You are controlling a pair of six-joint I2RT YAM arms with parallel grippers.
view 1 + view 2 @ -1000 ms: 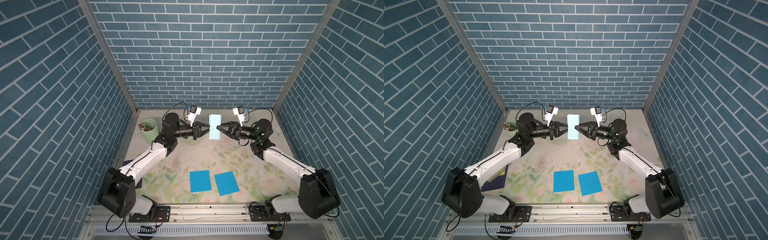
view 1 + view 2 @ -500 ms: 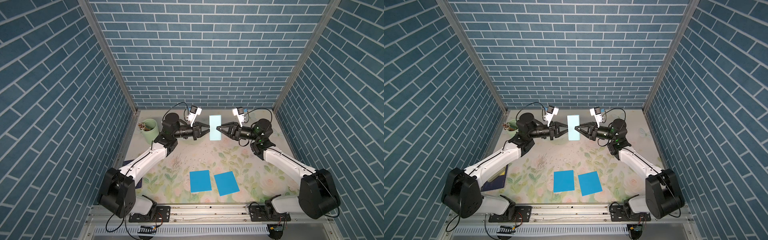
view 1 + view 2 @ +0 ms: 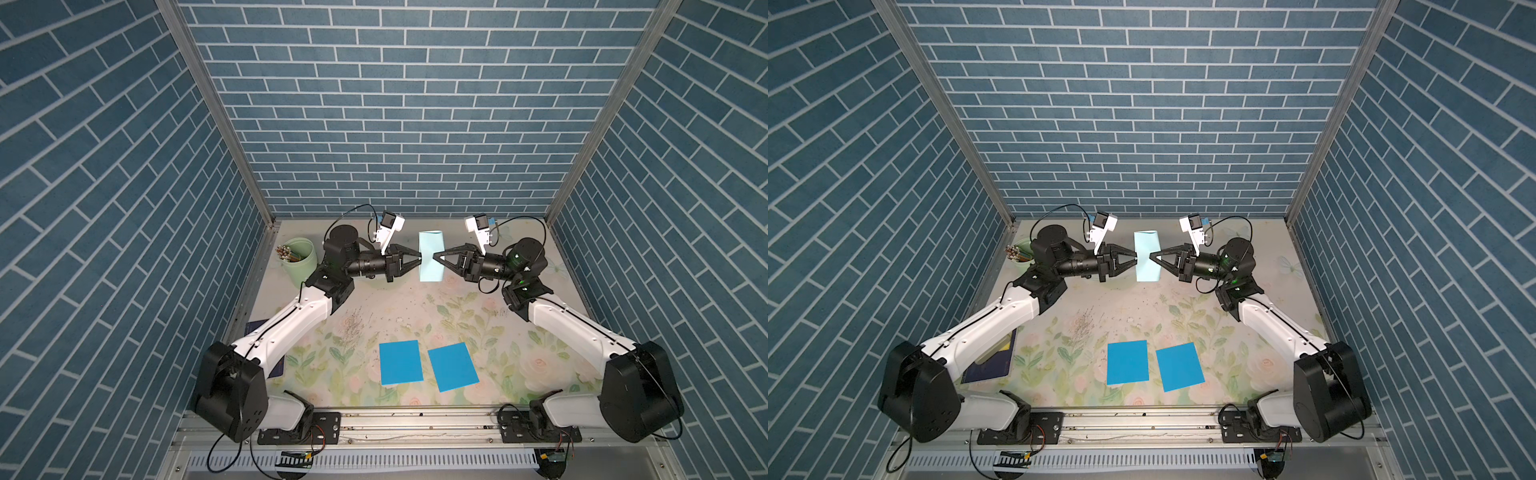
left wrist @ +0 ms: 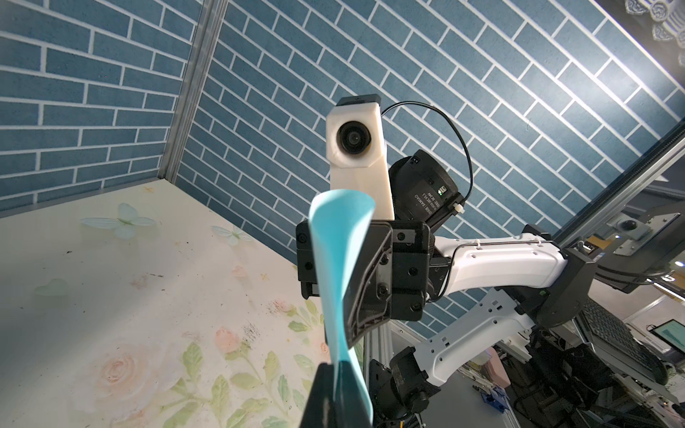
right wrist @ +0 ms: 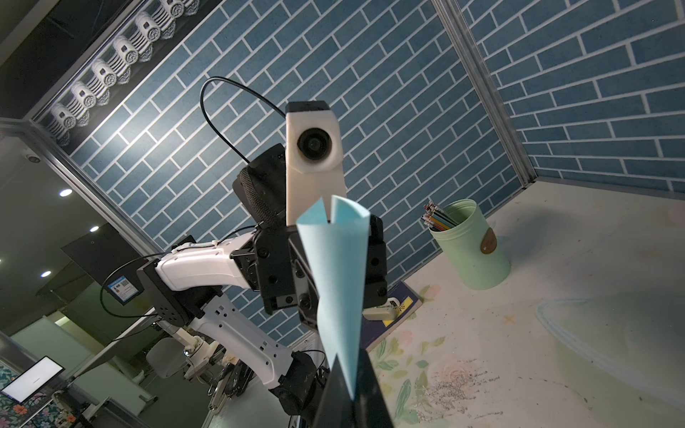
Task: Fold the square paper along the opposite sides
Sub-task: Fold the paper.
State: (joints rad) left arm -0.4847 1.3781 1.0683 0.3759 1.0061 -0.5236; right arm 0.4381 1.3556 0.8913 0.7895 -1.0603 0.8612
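The pale blue paper (image 3: 430,245) hangs loosely curled in the air to the right of the green cup (image 3: 299,262). The left jaws and the right jaws each pinch one of its opposite edges. Uneven pulling could tear it, or slipping layers could skew the crease.

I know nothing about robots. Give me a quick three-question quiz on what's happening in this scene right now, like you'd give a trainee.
1. True or false: the pale blue paper lies flat.
2. How many bright blue sheets lie flat near the front? A one, B two, C three.
3. Fill in: the green cup holds coloured ____.
Key: 1 false, the left gripper and the right gripper both pinch it in the air. 2 B. 3 pencils.
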